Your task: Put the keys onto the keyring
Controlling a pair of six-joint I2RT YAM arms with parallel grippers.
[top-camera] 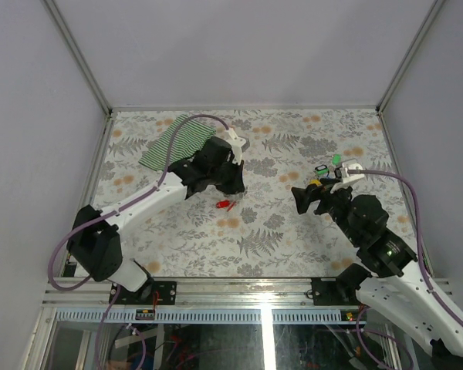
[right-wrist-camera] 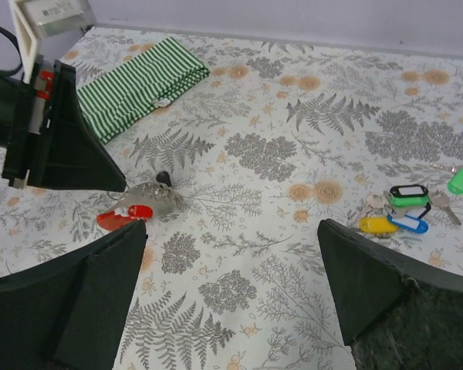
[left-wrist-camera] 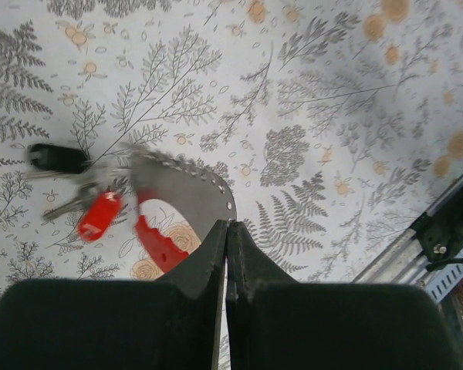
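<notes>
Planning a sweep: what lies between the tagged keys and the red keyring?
Only bare fern-print tablecloth between the keys and the keyring, shown in the right wrist view.

2 arms | left arm (top-camera: 131, 206), right arm (top-camera: 405, 297): white shells, black joints | mauve cables (top-camera: 193, 116) along each | left gripper (left-wrist-camera: 226, 225): black wedge fingers | green key tag on table beyond right arm

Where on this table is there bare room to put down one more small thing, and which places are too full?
Free: the far strip between the striped cloth and the keys; the near middle of the table, this side of the keyring. Crowded: around the left gripper and keyring, and by the right gripper beside the keys.
</notes>
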